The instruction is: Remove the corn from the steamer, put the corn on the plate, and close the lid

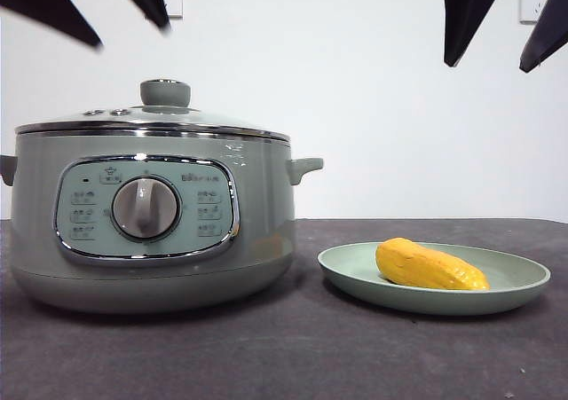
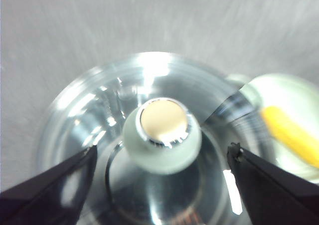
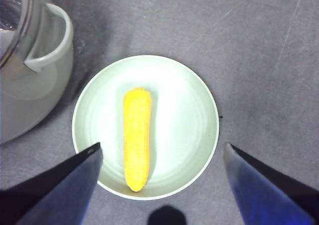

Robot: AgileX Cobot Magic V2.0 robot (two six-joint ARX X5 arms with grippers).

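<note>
The steamer (image 1: 151, 231) is sitting on the dark table (image 1: 293, 356), and you are seeing the lid (image 1: 151, 123) resting flat on its rim, with the knob (image 1: 165, 92) upright on top. The plate (image 1: 524, 280) is lying on the table just beside the steamer, apart from it. The corn (image 1: 430, 265) is lying on its side inside the plate. You are holding the left gripper (image 2: 162, 157) above the lid, its jaws spread wide on either side of the knob and touching nothing. You are holding the right gripper (image 3: 162, 152) above the plate, jaws likewise spread apart and gripping nothing, with the corn below between them.
</note>
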